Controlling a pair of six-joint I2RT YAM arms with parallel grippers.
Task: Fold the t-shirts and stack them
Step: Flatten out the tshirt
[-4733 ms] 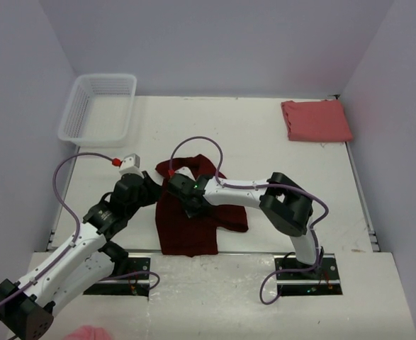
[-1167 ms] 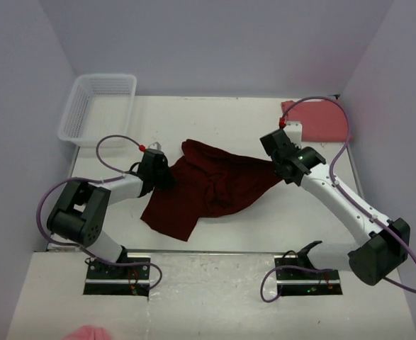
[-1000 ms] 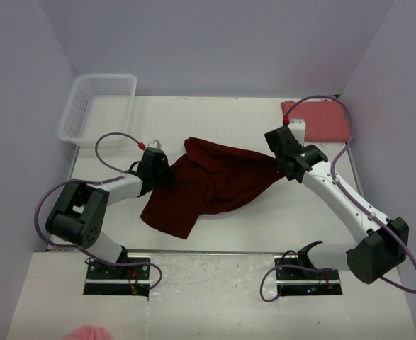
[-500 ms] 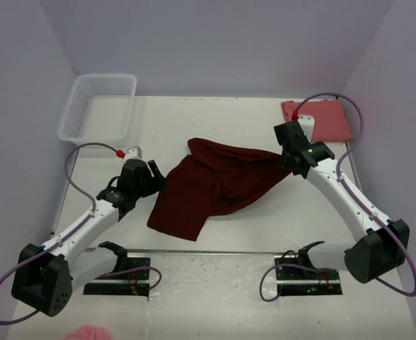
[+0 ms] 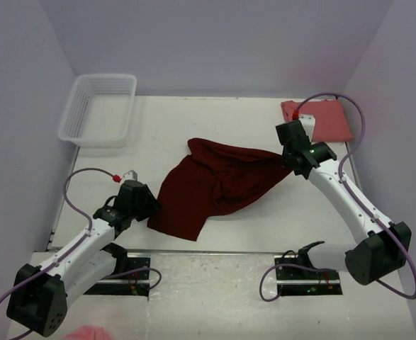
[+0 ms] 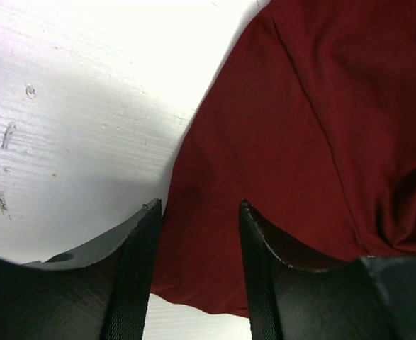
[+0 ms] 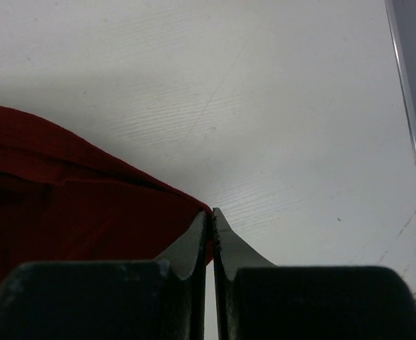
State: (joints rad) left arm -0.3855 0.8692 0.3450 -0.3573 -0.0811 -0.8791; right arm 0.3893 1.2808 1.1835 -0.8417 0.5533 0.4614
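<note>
- We see the right gripper (image 7: 210, 211) clenched, its two fingers pressed flat together, with an edge of the maroon t-shirt (image 7: 66, 191) pinched at their tips.
- From above, the right gripper (image 5: 287, 157) sits at the right-hand corner of the maroon t-shirt (image 5: 215, 184), and the cloth draws to a point there.
- We see the left gripper (image 6: 199, 212) released. Its fingers (image 6: 140, 255) stand apart low over the table, and the maroon t-shirt (image 6: 300, 142) shows through the gap between them without being squeezed.
- In the top view the left gripper (image 5: 149, 207) is at the near-left edge of that shirt.
- The maroon t-shirt lies unfolded and rumpled in the middle of the table (image 5: 215, 120), spread on a slant from near left to far right, with bunched folds around its centre.
- The salmon-pink t-shirt (image 5: 321, 120) lies folded in the far right corner, just beyond the right arm's wrist and well apart from the maroon one.
- A white mesh basket (image 5: 76, 117) stands in the far left corner, well apart from both shirts.
</note>
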